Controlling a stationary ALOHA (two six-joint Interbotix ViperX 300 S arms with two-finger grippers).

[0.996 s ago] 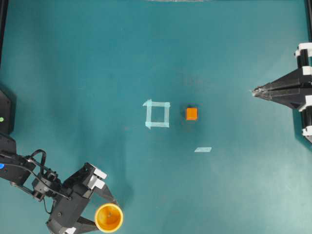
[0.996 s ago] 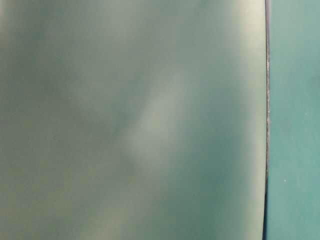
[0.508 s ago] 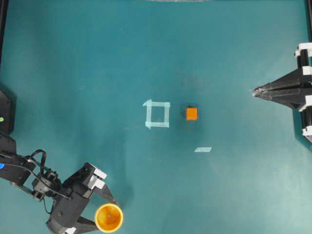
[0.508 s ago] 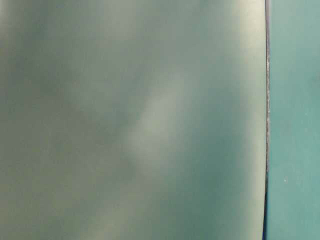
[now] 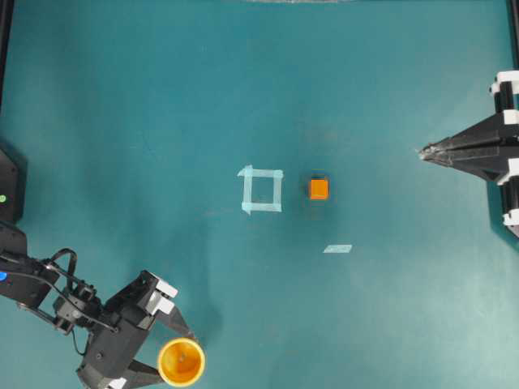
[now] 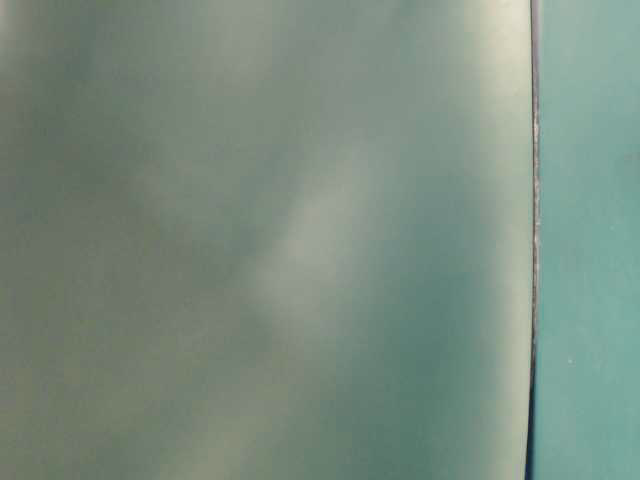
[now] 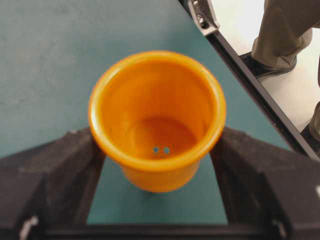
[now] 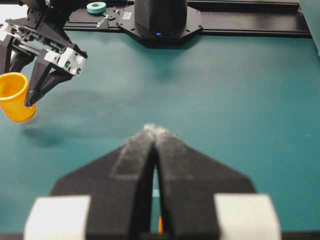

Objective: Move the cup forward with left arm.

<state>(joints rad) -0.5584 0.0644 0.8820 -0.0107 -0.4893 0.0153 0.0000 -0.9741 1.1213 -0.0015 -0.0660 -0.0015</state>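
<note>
The yellow-orange cup [image 5: 182, 362] stands upright at the near left corner of the teal table, at the bottom edge of the overhead view. My left gripper [image 5: 174, 357] has a finger on each side of it, both pressing the wall just under the rim. In the left wrist view the cup [image 7: 157, 120] fills the gap between the black fingers [image 7: 55, 180]. Whether its base touches the table I cannot tell. It also shows in the right wrist view [image 8: 15, 97]. My right gripper [image 5: 423, 151] is shut and empty at the far right, also in its own view [image 8: 156, 131].
A small orange cube [image 5: 319, 189] sits mid-table beside a pale tape square [image 5: 261, 190]. A tape strip [image 5: 337, 249] lies nearer. The table's black edge rail [image 7: 250, 85] runs close beside the cup, with a person's legs [image 7: 285, 30] beyond. The table-level view is a blur.
</note>
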